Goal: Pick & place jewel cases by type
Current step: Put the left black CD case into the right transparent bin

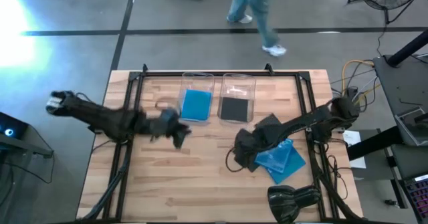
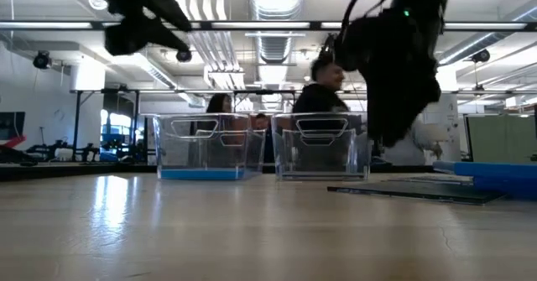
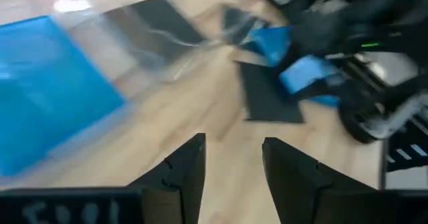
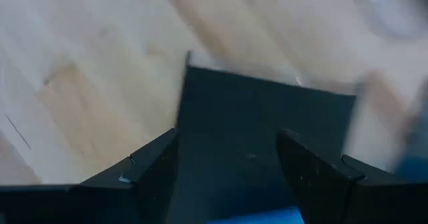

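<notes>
Two clear trays stand at the table's far middle. The left tray (image 1: pixel 198 83) holds a blue jewel case (image 1: pixel 196 105); the right tray (image 1: pixel 239 87) holds a dark jewel case (image 1: pixel 234 108). A loose dark case (image 4: pixel 261 117) lies flat on the wood, beside a pile of blue cases (image 1: pixel 282 158) at the right. My right gripper (image 4: pixel 227 140) hangs open above that dark case, pointing steeply down. My left gripper (image 3: pixel 233 144) is open and empty, raised above the table (image 1: pixel 167 184) just near of the left tray.
A dark rounded object (image 1: pixel 292 200) sits at the near right edge. A black frame (image 1: pixel 200 72) runs round the table. Bare wood lies at the near left and middle. People are in the room beyond the trays.
</notes>
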You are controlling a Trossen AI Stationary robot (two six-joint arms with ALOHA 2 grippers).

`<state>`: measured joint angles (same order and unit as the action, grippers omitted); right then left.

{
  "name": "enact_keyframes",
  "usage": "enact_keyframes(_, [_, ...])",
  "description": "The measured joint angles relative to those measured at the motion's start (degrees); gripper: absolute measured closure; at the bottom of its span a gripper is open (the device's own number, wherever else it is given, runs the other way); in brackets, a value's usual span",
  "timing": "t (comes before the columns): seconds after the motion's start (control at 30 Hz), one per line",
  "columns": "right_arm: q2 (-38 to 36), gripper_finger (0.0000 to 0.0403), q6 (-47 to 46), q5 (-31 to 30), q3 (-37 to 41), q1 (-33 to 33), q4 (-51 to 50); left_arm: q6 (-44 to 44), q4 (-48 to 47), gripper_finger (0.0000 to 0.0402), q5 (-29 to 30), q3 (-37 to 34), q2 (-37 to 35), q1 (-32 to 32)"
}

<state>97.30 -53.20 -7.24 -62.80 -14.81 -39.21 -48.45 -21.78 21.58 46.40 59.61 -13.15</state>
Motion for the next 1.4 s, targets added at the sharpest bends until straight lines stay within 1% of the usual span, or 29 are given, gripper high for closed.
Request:
enact_keyframes(0.1, [3.2,0.0162,0.7,0.0,1.4,-2.1,5.6,-4.2,5.0,0.0273,12.6,-1.8,3.0,-11.8])
enact_keyframes(0.17, [5.3,0.0163,0.7,-1.8,1.1,-3.3,6.2,-9.0,5.4,0.0273,19.6,-2.2,5.5,-17.3])
enact_keyframes(0.2, [6.3,0.0163,0.3,-3.4,0.8,-3.8,5.5,-11.5,5.2,0.0273,21.9,-2.4,6.7,-19.5])
enact_keyframes(0.27, [8.3,0.0163,-0.2,-5.7,0.0,-4.2,4.8,-17.0,5.5,0.0273,24.1,-2.4,9.0,-22.3])
enact_keyframes(0.33, [9.7,0.0162,-0.3,-5.8,-0.6,-4.4,5.0,-22.0,5.5,0.0273,24.1,-2.4,11.3,-23.8])
enact_keyframes(0.4, [11.2,0.0161,-0.4,-4.0,-1.2,-4.4,7.0,-25.3,5.4,0.0273,23.1,-2.0,13.5,-24.8])
enact_keyframes(0.57, [15.7,0.0161,2.1,4.8,-4.2,-4.4,18.8,-33.0,5.7,0.0273,19.1,-0.8,18.8,-26.6])
enact_keyframes(0.73, [20.4,0.0163,6.7,11.8,-10.7,-4.1,27.9,-42.5,5.4,0.0273,17.9,-0.7,24.3,-27.2])
enact_keyframes(0.77, [21.4,0.0164,7.9,13.2,-12.5,-3.8,28.5,-43.9,5.4,0.0273,17.6,-0.7,25.3,-27.2])
enact_keyframes(0.83, [22.8,0.0166,8.5,16.4,-15.8,-2.7,26.3,-46.1,5.4,0.0273,16.1,-0.7,27.2,-27.1])
enact_keyframes(0.9, [22.8,0.0170,8.3,16.7,-18.0,-2.0,23.6,-47.3,5.8,0.0273,15.7,-0.7,28.7,-27.0])
enact_keyframes(1.0, [20.5,0.0176,6.7,15.0,-19.2,-1.0,19.8,-47.2,7.4,0.0273,15.6,-0.7,30.1,-26.0])
enact_keyframes(1.03, [19.5,0.0178,4.7,15.1,-19.2,-0.7,18.6,-46.4,8.2,0.0273,15.6,-0.7,30.5,-25.3])
enact_keyframes(1.1, [17.2,0.0179,-2.8,15.4,-18.8,-0.3,14.9,-43.2,11.8,0.0273,15.6,-0.7,30.9,-24.0])
enact_keyframes(1.17, [15.3,0.0179,-10.5,16.0,-17.3,-0.2,11.8,-37.2,15.8,0.0273,15.2,-0.7,31.2,-22.4])
enact_keyframes(1.2, [14.7,0.0179,-13.1,16.1,-16.3,-0.6,11.9,-33.5,18.9,0.0273,14.6,-0.7,31.5,-21.7])
enact_keyframes(1.3, [13.8,0.0179,-19.5,16.3,-13.3,-3.2,12.7,-22.1,24.1,0.0273,10.7,-0.7,32.7,-19.3])
enact_keyframes(1.4, [14.2,0.0179,-25.4,17.0,-10.8,-6.2,12.9,-16.9,24.2,0.0273,7.1,-0.7,34.3,-17.1])
